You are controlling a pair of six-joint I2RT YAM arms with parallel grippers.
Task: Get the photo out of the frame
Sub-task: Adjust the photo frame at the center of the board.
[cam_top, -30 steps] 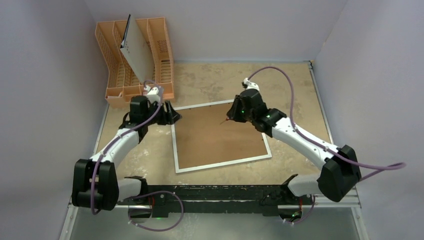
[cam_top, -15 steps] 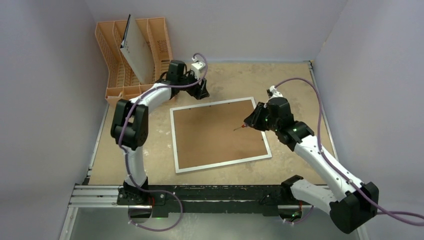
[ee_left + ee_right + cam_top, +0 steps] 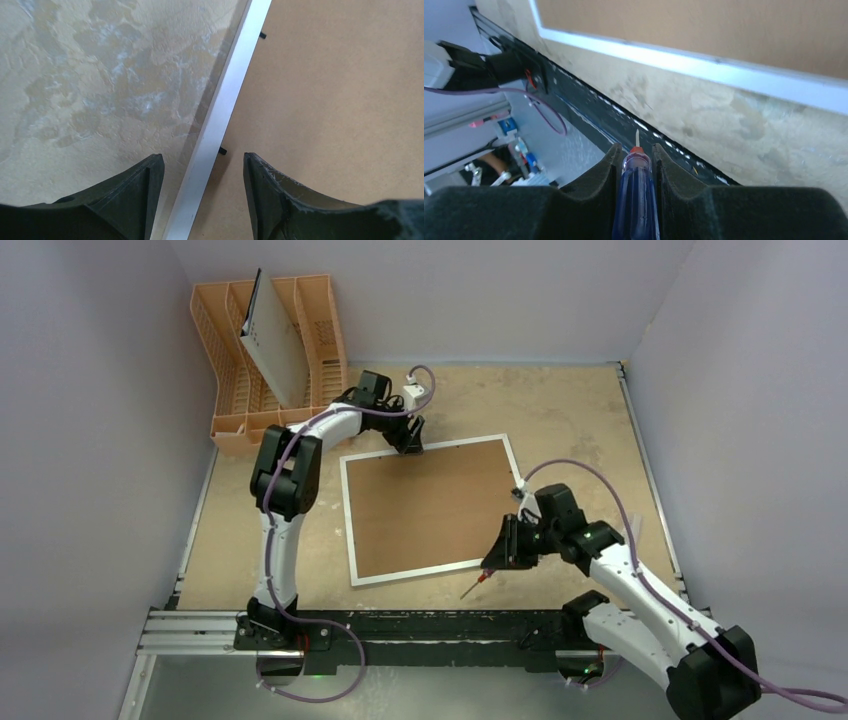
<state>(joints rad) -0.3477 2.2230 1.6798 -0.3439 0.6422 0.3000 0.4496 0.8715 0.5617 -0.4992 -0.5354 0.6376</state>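
in the lower right of the top view the right gripper (image 3: 499,558) hangs just beside the lower right corner of the frame (image 3: 440,505). its jaws are drawn in and pinch a screwdriver (image 3: 475,586). in the right wrist view the pads (image 3: 610,165) press on both sides of the blue translucent handle, with a red collar and a thin pale tip poking out in front. the tip points down-left over the bare table (image 3: 560,410), toward the black rail (image 3: 420,625) at the bottom.

the frame lies flat in the middle of the table, back side up: a brown fibreboard panel inside a narrow white border, a little skewed to the table edges. the photo itself cannot be seen.

at the frame's upper edge, left of its middle, the left gripper (image 3: 410,440) points down with its jaws spread. in the left wrist view the white border runs up between the fingers (image 3: 145,190), one over the table, the other over the brown back; contact cannot be told. two small black tabs (image 3: 222,150) sit along the border's inner side.

in the upper left stands an orange rack (image 3: 325,350) holding a tilted grey-white board (image 3: 275,345).
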